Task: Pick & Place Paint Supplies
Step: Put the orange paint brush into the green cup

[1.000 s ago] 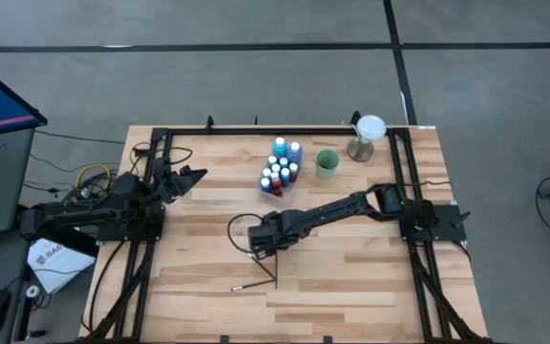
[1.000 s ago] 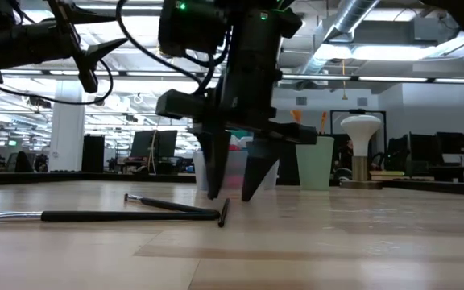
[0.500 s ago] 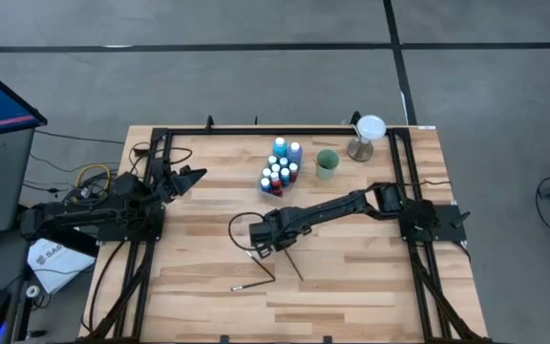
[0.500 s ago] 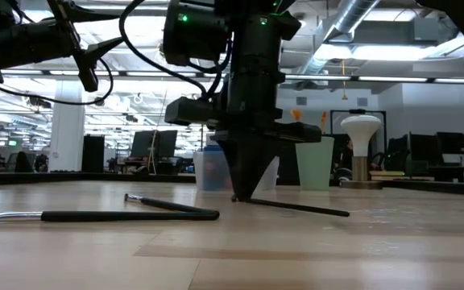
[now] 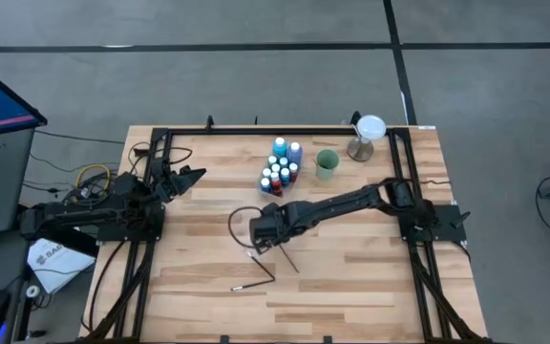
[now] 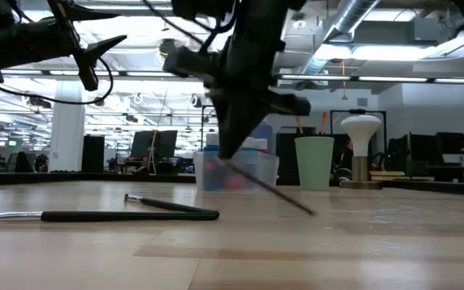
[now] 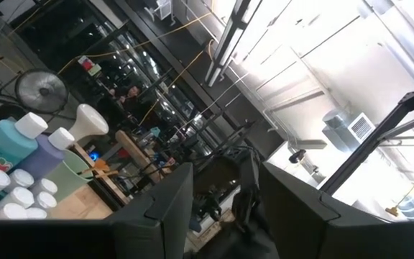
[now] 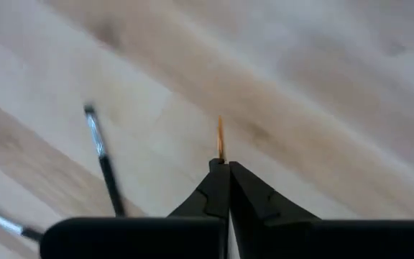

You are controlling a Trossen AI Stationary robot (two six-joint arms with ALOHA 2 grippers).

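Note:
My right gripper (image 5: pixel 262 243) hangs over the table's middle, shut on a thin dark paintbrush (image 6: pixel 272 189) that slants down from it. Two more paintbrushes (image 6: pixel 127 215) (image 6: pixel 164 204) lie flat on the wood nearer the front; the high view shows both of them (image 5: pixel 254 284). The white-capped paint bottles (image 5: pixel 280 167) stand clustered in a clear tray behind the gripper. Beside them stands the pale green cup (image 5: pixel 327 163). My left gripper (image 5: pixel 195 175) waits open at the table's left side, raised, with nothing between its fingers (image 7: pixel 167 201). My right gripper pinches the paintbrush near one end between its two fingers, which come from above. A short orange tip (image 8: pixel 220 140) sticks out past the fingertips (image 8: pixel 214 180). The held end is raised, and the handle slopes down to its free end (image 6: pixel 308 211), close to the wood or on it.
A white goblet-shaped stand (image 5: pixel 366 137) sits at the far right corner. Dark rails (image 5: pixel 256 130) frame the wooden top along the far edge and both sides. A black cable loops in the air (image 5: pixel 232 227) left of my right gripper.
My right gripper has shut on the paintbrush at the table top and then risen. The brush swung about on the wood as the fingers closed. Its held end is now lifted, so it slants down instead of lying flat.

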